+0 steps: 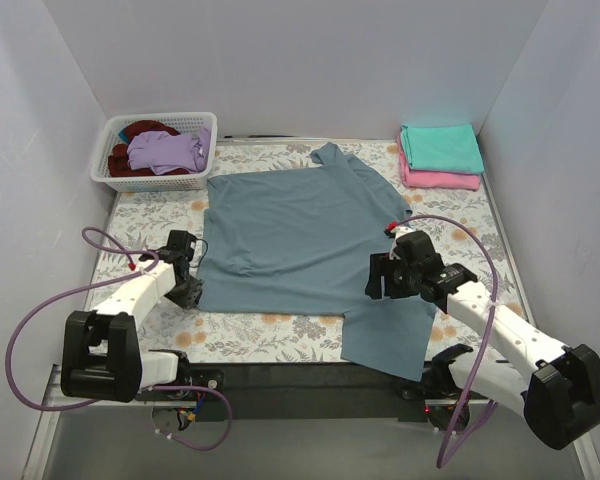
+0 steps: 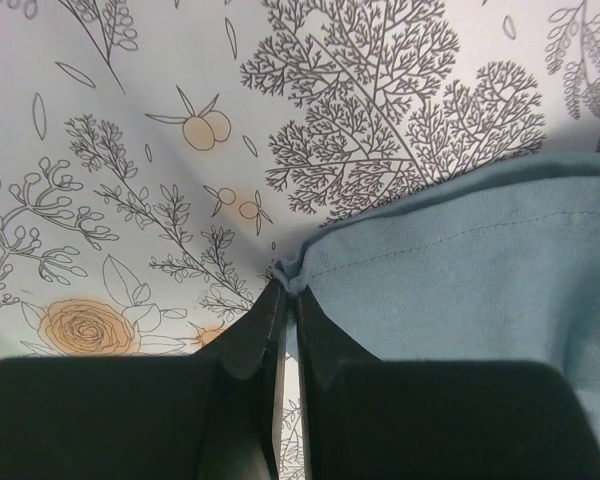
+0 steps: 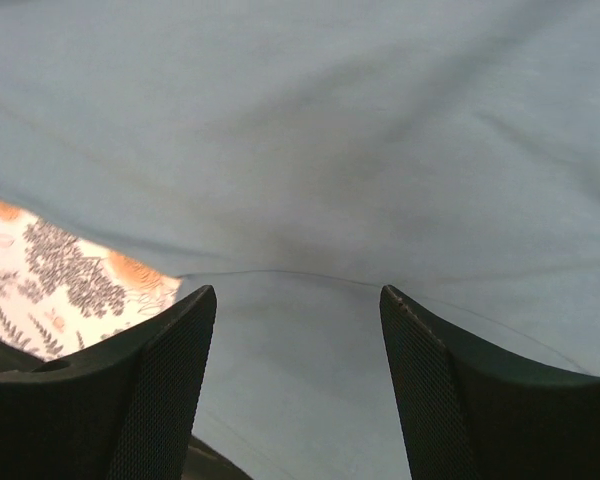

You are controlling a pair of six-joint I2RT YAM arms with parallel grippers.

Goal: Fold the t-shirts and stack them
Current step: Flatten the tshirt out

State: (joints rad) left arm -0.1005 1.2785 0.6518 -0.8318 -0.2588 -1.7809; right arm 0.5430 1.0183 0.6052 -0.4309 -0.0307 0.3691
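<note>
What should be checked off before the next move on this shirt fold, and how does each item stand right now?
1. Left gripper has the blue-grey t-shirt: ok, jaws shut on its near-left hem corner.
2. Right gripper has cloth: not ok, jaws open above the shirt.
3. Left grip deep enough to lift: cannot tell, only the corner's tip shows between the jaws.
4. Shirt spread flat: not ok, the near sleeve hangs at the near edge of the table.
5. Stack ready to receive: ok, teal t-shirt lies folded on the pink t-shirt at far right.
</note>
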